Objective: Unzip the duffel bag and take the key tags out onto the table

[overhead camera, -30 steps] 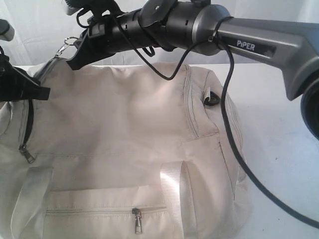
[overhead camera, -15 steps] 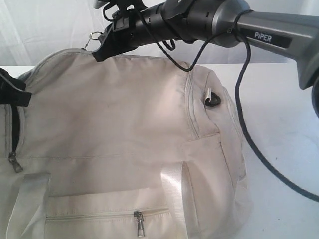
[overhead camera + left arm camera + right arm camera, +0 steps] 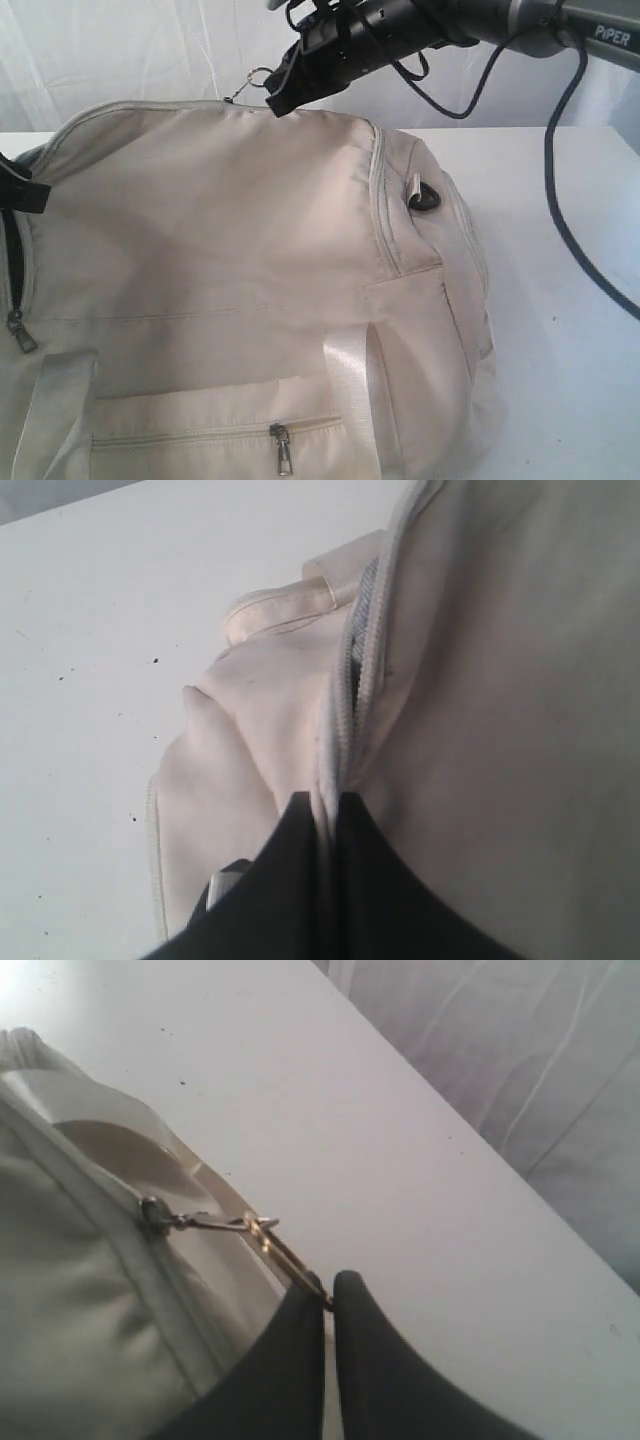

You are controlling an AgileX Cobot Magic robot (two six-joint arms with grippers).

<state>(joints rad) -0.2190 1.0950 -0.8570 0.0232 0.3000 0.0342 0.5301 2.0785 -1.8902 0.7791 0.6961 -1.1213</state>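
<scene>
White curtain (image 3: 110,60) hangs behind the far edge of the table (image 3: 565,300), and the top of the table is white too. One large cream duffel bag (image 3: 220,250) lies on it and fills the near and left part of the exterior view. Its body rises close to the far edge.

Two grippers are at the bag. The right gripper (image 3: 275,100) reaches across to the top of the bag near the far edge. In the right wrist view its black fingers (image 3: 360,1360) are pressed together on a thin metal ring (image 3: 285,1250). This ring is linked to the top zipper pull (image 3: 185,1222), which sits on the seam of the bag. The left gripper (image 3: 25,190) is at the left end of the bag. In the left wrist view it (image 3: 322,798) is clamped on the zipper seam (image 3: 350,700), and the cloth edge runs up from between the two fingers.

One black cable (image 3: 560,210) hangs from the right arm and drops over the right part of the table, beside the bag but apart from it. Toward the right edge the table is bare. The right wrist view shows a bare strip between the bag and the curtain (image 3: 520,1070), and the left wrist view shows bare table (image 3: 90,680) beyond that end of the bag.

The exterior view shows three zipper pulls: the one on the ring, one on the front pocket (image 3: 283,450) and one at the left end (image 3: 20,333). Two handle straps (image 3: 345,380) cross the front, and one black strap loop (image 3: 425,195) sits on the right end.
</scene>
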